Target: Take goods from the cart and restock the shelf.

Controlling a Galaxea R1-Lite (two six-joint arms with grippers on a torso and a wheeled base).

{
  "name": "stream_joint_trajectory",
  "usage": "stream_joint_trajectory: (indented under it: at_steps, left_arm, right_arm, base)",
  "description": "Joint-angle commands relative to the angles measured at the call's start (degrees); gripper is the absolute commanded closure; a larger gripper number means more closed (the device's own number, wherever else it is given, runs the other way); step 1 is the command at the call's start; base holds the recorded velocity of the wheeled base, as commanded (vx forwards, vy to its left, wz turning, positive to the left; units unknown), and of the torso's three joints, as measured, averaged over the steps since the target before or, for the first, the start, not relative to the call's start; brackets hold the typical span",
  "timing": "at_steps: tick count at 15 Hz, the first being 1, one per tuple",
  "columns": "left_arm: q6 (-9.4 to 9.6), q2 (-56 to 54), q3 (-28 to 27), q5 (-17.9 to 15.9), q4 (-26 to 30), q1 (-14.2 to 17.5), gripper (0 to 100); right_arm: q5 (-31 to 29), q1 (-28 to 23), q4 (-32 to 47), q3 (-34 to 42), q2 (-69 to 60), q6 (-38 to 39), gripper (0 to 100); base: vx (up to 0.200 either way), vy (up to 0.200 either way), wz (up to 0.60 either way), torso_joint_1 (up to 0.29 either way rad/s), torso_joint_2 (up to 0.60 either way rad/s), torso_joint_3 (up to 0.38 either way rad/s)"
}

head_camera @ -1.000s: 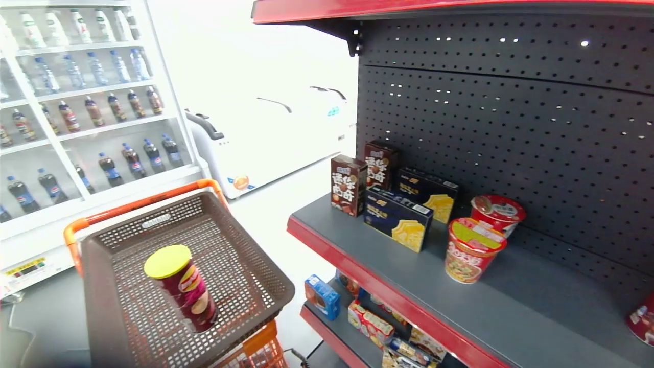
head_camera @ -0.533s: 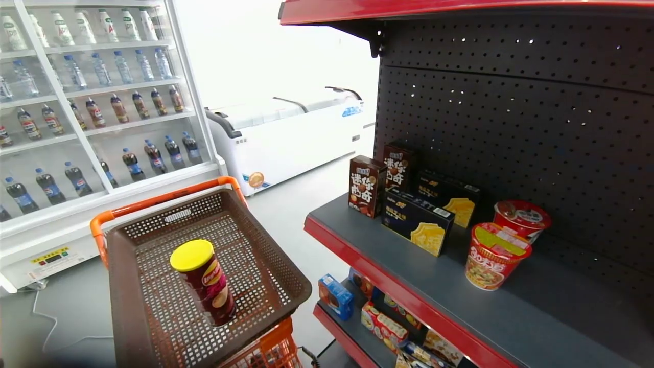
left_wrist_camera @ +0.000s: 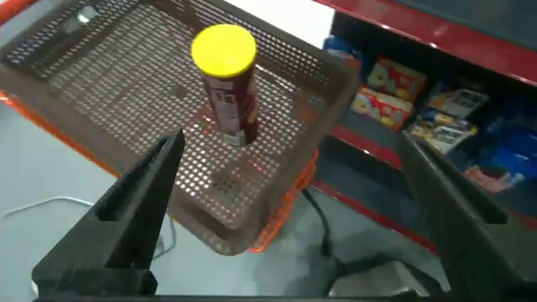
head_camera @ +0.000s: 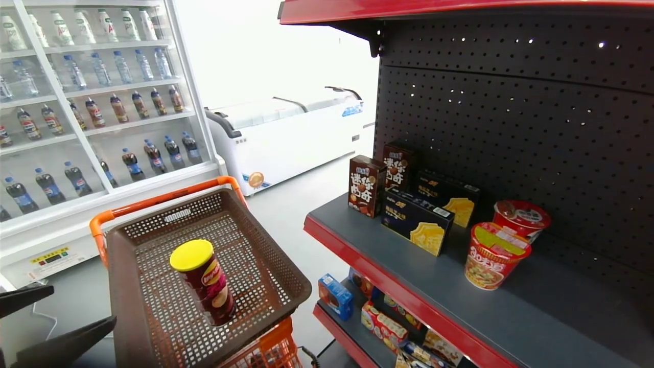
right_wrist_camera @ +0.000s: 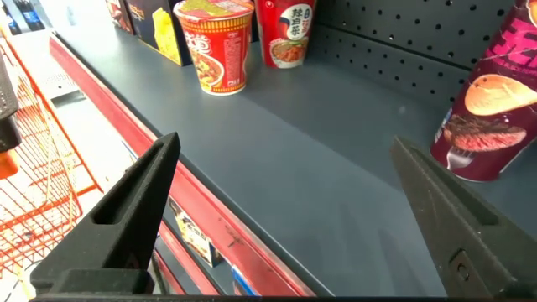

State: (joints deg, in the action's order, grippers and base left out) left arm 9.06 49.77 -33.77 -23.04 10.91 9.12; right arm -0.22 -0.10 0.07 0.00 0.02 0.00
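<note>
A dark red chip can (head_camera: 204, 289) with a yellow lid stands upright in the brown mesh basket (head_camera: 265, 266) on top of the orange cart. My left gripper (head_camera: 56, 322) is open at the near-left of the basket, apart from the can. From the left wrist the can (left_wrist_camera: 226, 88) stands beyond the open left gripper (left_wrist_camera: 294, 210), with nothing between the fingers. My right gripper (right_wrist_camera: 285, 210) is open over a bare stretch of the grey shelf (right_wrist_camera: 336, 151), empty. A second chip can (right_wrist_camera: 495, 109) stands on that shelf close by.
On the grey shelf (head_camera: 409, 271) stand brown boxes (head_camera: 365, 185), dark blue boxes (head_camera: 416, 221) and two red noodle cups (head_camera: 493, 254). Packets fill the lower shelf (head_camera: 378, 327). A drinks fridge (head_camera: 92, 102) and a white chest freezer (head_camera: 286, 133) stand behind the cart.
The head camera swung between the two earlier frames, shifting the whole picture rightward. Since half a second ago the left gripper's fingers have come into the lower left corner of the head view.
</note>
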Motion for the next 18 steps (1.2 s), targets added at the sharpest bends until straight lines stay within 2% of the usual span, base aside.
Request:
stream_joint_trajectory:
  at_steps: [1, 2, 3, 6, 8, 12, 13, 14, 18]
  left_arm:
    - [16.43, 16.1, 5.0, -12.0, -4.0, 17.7, 0]
    - [20.39, 19.3, 7.2, -12.5, -7.0, 19.4, 0]
    - [20.83, 21.4, 9.4, -12.5, -10.9, 19.9, 0]
    - [20.91, 28.5, 14.9, -12.5, -20.9, 19.1, 0]
    - [20.91, 33.0, 14.8, -12.4, -24.0, 17.5, 0]
    - [19.59, 39.9, 13.1, -12.0, -30.2, 14.1, 0]
    - [18.28, 42.4, 11.4, -11.7, -31.0, 11.7, 0]
    - [17.66, 44.0, 10.1, -11.6, -31.2, 10.7, 0]
    - [17.49, 53.5, 3.8, -11.5, -34.8, 7.3, 0]
  right_arm:
    - [0.0, 0.0, 0.0, 0.0, 0.0, 0.0, 0]
    - [0.0, 0.0, 0.0, 0.0, 0.0, 0.0, 0]
    - [0.0, 0.0, -0.1, 0.0, 0.0, 0.0, 0]
    - [0.0, 0.0, 0.0, 0.0, 0.0, 0.0, 0]
    - [0.0, 0.0, 0.0, 0.0, 0.0, 0.0, 0]
    - [0.0, 0.0, -0.1, 0.0, 0.0, 0.0, 0]
    - [0.0, 0.0, -0.1, 0.0, 0.0, 0.0, 0]
    - [0.0, 0.0, -0.1, 0.0, 0.0, 0.0, 0]
    - [0.0, 0.0, -0.1, 0.0, 0.0, 0.0, 0]
  base:
    - [0.000, 0.000, 0.00, 0.000, 0.00, 0.000]
    - [0.000, 0.000, 0.00, 0.000, 0.00, 0.000]
    - [0.000, 0.000, 0.00, 0.000, 0.00, 0.000]
    - [0.000, 0.000, 0.00, 0.000, 0.00, 0.000]
    - [0.000, 0.000, 0.00, 0.000, 0.00, 0.000]
    - [0.000, 0.000, 0.00, 0.000, 0.00, 0.000]
    - [0.000, 0.000, 0.00, 0.000, 0.00, 0.000]
    - [0.000, 0.000, 0.00, 0.000, 0.00, 0.000]
    - [0.000, 0.000, 0.00, 0.000, 0.00, 0.000]
